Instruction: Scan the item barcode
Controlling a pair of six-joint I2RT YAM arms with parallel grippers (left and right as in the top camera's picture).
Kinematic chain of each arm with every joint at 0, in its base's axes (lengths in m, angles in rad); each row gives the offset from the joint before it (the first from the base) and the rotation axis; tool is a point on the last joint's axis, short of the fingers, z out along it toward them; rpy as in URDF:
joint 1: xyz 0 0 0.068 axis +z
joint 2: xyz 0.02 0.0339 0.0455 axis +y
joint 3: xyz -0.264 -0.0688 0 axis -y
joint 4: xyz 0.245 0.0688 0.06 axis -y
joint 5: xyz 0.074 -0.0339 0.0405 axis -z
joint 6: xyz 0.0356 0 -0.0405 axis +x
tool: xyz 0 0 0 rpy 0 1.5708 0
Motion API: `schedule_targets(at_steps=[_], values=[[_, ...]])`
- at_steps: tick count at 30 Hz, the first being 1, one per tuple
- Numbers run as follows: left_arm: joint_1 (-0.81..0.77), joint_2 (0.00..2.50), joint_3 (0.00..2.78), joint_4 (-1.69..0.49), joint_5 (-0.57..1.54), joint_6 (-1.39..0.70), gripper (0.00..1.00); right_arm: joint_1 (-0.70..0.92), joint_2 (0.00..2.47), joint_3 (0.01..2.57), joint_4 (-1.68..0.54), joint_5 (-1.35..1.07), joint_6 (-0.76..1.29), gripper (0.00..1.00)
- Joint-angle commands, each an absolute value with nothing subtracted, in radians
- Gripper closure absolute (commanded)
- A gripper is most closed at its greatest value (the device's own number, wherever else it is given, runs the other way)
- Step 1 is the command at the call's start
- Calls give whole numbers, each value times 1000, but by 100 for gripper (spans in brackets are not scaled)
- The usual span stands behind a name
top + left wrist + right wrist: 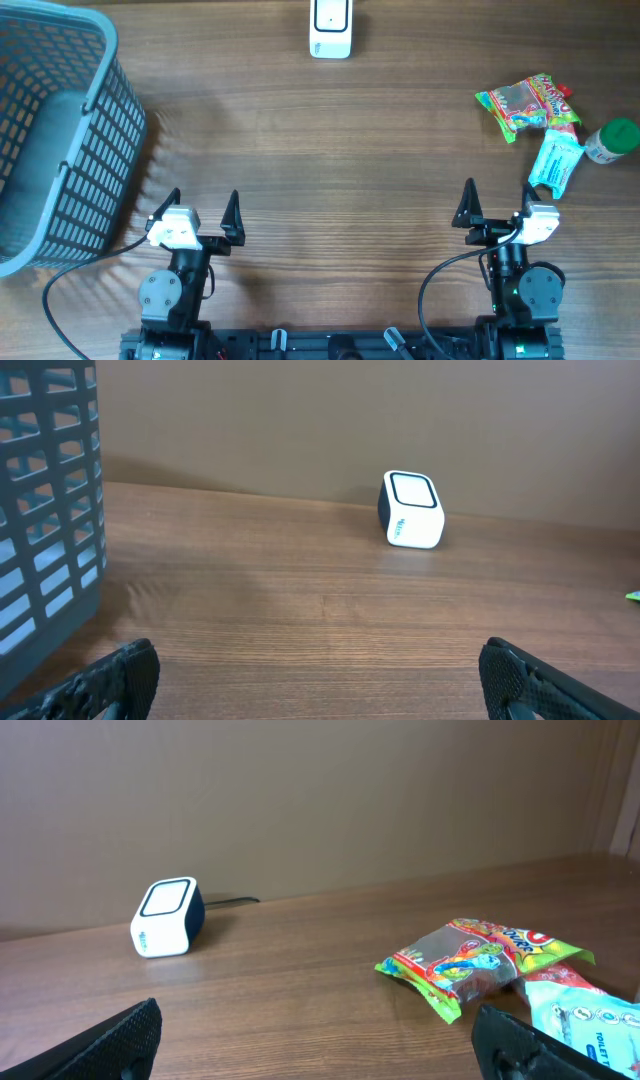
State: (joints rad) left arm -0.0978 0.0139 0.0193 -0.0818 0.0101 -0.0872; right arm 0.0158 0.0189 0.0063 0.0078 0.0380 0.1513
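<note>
Gummy candy bag [525,103] lies flat ahead of the right gripper [497,197] and off to its right, with only bare table [330,170] in between. Closer in on that side, a blue packet [556,160] lies just ahead-right of the gripper, its far end meeting the bag. A green-capped bottle [612,140] lies just right of the packet, at the border of the overhead view.

The left gripper [204,200] has a grey mesh basket [100,170] to its left and ahead. The basket's near corner sits close beside its outer finger, so room is tight there. Between the two grippers runs a wide stretch of bare wood.

Farthest off, a white scanner [330,28] sits by the back wall, ahead-right of the left gripper and ahead-left of the right one. Its dark-framed window tilts upward.

Both arms sit folded at the near table edge. Each gripper is raised well above the table, pointing forward over the wood, with its fingers spread wide and nothing between them.
</note>
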Motion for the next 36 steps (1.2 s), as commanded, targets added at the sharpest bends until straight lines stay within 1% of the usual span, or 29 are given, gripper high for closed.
schedule_targets(at_steps=[1, 9, 36], values=[[-102, 3, 6, -77, 17, -83, 0, 12, 4, 5, 11, 43, 133, 0], [-102, 3, 6, -76, 10, -124, 0, 12, 4, 5, 11, 43, 133, 0], [-103, 4, 6, -75, 10, -109, 0, 12, 4, 5, 11, 43, 133, 0]])
